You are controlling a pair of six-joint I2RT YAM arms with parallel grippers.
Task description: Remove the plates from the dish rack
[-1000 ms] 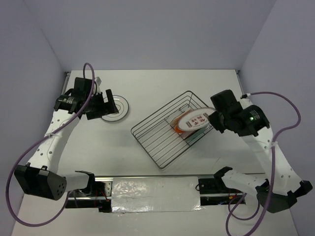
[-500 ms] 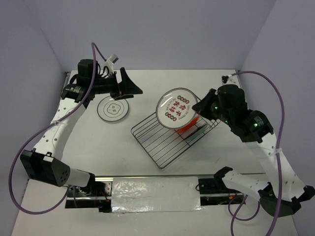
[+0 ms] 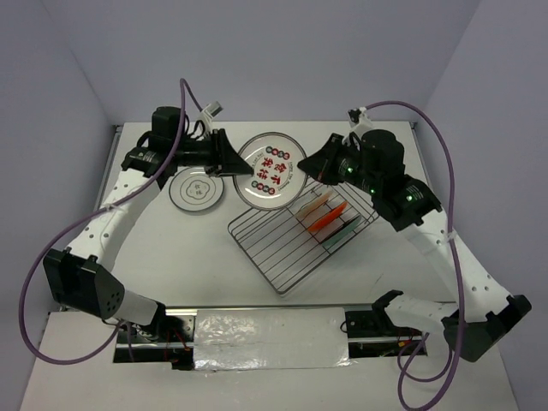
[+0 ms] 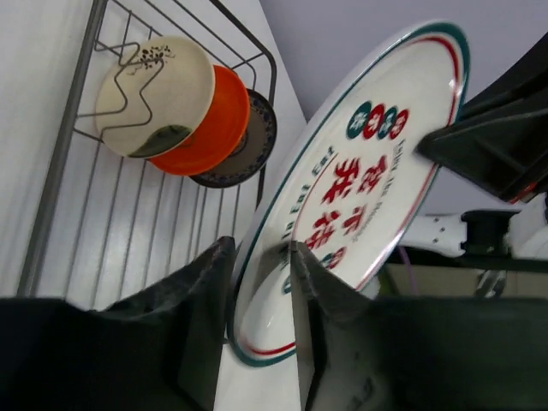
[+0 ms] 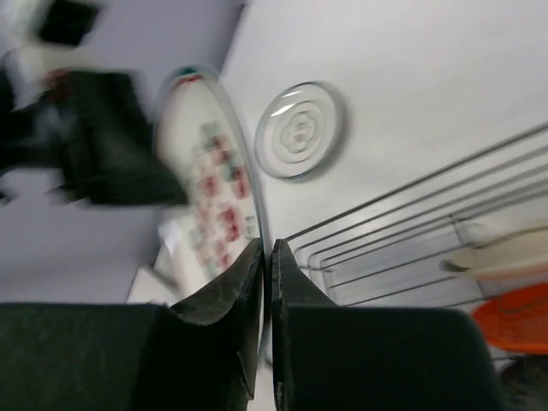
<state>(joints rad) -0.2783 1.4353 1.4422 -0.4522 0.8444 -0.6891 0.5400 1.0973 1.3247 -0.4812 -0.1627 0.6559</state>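
Fingers [image 4: 205,295] of the left gripper [image 3: 233,161] are straddling the left rim of the white plate [image 3: 272,171] with red and green motifs. They are mostly closed, and whether they are pressing on it I cannot tell. The right gripper [image 3: 318,161] is pinching the opposite rim, its fingers [image 5: 229,295] nearly together on the thin edge. The plate is hanging tilted in the air, over the far-left side of the dish rack [image 3: 254,259]. At the rack's right end a cream plate [image 4: 154,90], an orange plate [image 4: 227,128] and a dark-rimmed plate [image 4: 261,141] are standing on edge, one behind another. Left of the rack, a white saucer [image 3: 199,188] is lying flat on the table [image 3: 171,257].
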